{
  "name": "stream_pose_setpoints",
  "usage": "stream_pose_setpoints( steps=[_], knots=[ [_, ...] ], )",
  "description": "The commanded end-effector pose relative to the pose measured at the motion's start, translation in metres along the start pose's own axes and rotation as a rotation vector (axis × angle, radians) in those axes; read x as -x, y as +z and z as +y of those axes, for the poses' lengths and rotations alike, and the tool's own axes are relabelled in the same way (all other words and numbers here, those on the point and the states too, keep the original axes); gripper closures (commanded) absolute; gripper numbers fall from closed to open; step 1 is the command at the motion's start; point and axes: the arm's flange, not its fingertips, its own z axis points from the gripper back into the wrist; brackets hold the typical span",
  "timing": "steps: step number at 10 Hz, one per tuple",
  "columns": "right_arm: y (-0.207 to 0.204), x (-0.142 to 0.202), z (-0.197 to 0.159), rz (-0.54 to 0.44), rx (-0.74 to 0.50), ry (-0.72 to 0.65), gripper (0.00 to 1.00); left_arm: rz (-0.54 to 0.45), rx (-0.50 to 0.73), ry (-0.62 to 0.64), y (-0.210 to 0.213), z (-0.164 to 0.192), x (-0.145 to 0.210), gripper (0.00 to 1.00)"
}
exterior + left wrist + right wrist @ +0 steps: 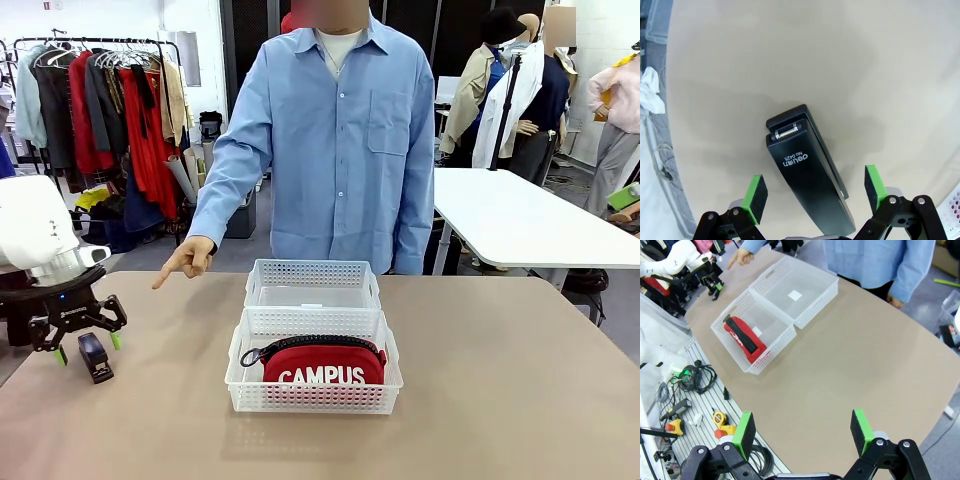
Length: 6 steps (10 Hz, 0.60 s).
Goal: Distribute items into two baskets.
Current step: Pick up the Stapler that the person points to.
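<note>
— Where's the stapler (800,165)?
— Lower left of the front view, flat on the worktop (500,400), between the left claw's (88,347) wide-open pads, ungripped.
— The pouch (322,365)?
— Centre frame, in the nearer basket (315,402). The right claw (802,431) gapes empty.

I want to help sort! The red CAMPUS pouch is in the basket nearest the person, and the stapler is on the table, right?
No. The front view shows the pouch in the basket nearest the robot; the stapler is on the table.
</note>
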Motion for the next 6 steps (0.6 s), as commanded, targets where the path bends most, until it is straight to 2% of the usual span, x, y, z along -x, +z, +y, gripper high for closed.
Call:
stream_pose_setpoints(
  steps=[1, 2, 4, 5, 6],
  knots=[
    [-0.0001, -0.0005, 0.0008, -0.001, -0.001, 0.002, 0.00, -0.012, -0.041, 0.028, -0.0041, 0.0005, -0.0021, 0.00],
    [-0.0001, -0.0005, 0.0008, -0.001, -0.001, 0.002, 0.00, -0.012, -0.039, 0.023, -0.0043, 0.0006, -0.0024, 0.02],
    [-0.0001, -0.0005, 0.0008, -0.001, -0.001, 0.002, 0.00, -0.012, -0.031, 0.003, -0.0056, 0.0020, -0.0024, 0.21],
    [-0.0001, -0.0005, 0.0008, -0.001, -0.001, 0.002, 0.00, -0.010, -0.020, -0.016, -0.0057, 0.0025, -0.0028, 0.36],
    [-0.0001, -0.0005, 0.0008, -0.001, -0.001, 0.002, 0.00, -0.011, -0.022, -0.019, -0.0061, 0.0027, -0.0031, 0.55]
  ],
)
